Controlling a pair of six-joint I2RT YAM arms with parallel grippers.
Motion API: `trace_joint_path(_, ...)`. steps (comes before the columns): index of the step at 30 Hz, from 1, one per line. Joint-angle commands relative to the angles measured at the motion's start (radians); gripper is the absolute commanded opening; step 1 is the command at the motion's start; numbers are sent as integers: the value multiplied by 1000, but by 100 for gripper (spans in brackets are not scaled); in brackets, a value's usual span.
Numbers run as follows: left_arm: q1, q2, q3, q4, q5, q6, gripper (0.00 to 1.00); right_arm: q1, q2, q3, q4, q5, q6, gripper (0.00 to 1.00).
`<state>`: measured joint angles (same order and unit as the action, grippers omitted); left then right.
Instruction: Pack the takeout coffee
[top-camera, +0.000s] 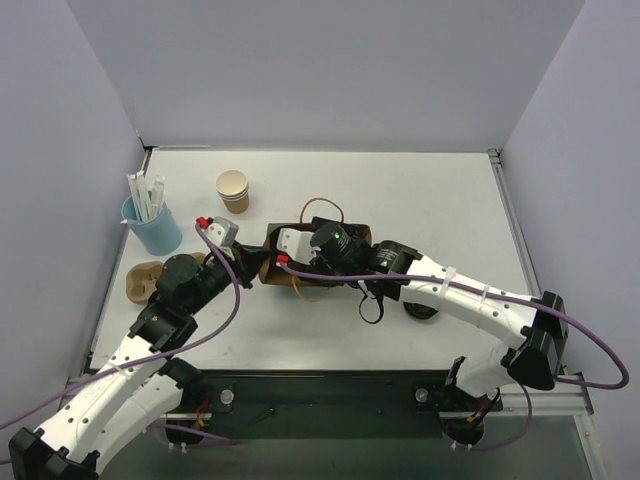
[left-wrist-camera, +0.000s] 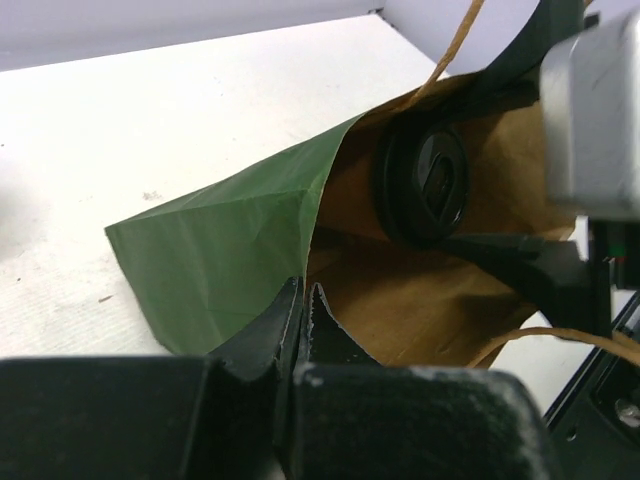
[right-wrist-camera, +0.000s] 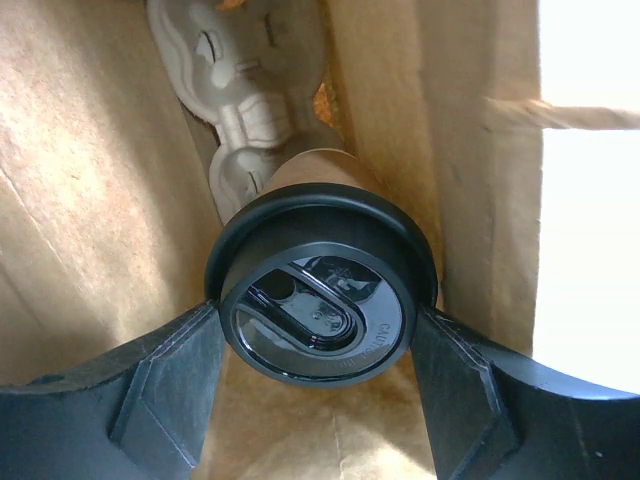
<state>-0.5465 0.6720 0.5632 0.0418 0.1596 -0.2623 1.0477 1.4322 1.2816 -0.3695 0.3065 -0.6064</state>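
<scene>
The takeout coffee (right-wrist-camera: 320, 300), a kraft cup with a black lid, is inside the green bag (left-wrist-camera: 220, 260) with the brown inside. My right gripper (right-wrist-camera: 318, 345) reaches into the bag's mouth, and its fingers (right-wrist-camera: 165, 370) press the lid's rim on both sides. The lid also shows in the left wrist view (left-wrist-camera: 425, 185). My left gripper (left-wrist-camera: 303, 300) is shut on the bag's rim and holds the mouth open. In the top view the bag (top-camera: 300, 285) lies mostly hidden under the right arm, and the cup is hidden.
A stack of lidless tan cups (top-camera: 233, 190) stands at the back. A blue cup of white straws (top-camera: 152, 225) and a pulp carrier (top-camera: 143, 280) are at the left. A loose black lid (top-camera: 420, 310) lies under the right arm. A moulded pulp piece (right-wrist-camera: 245, 70) shows beyond the cup.
</scene>
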Motion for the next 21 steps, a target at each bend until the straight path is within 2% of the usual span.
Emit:
trace_joint_path(1, 8, 3, 10, 119, 3, -83, 0, -3, 13, -16, 66, 51, -62, 36)
trace_joint_path(5, 10, -14, 4, 99, 21, -143, 0, -2, 23, -18, 92, 11, -145, 36)
trace_joint_path(14, 20, -46, -29, 29, 46, -86, 0, 0, 56, 28, 93, -56, -265, 38)
trace_joint_path(21, 60, -29, 3, -6, 110, -109, 0, -17, 48, 74, 52, -147, -412, 36)
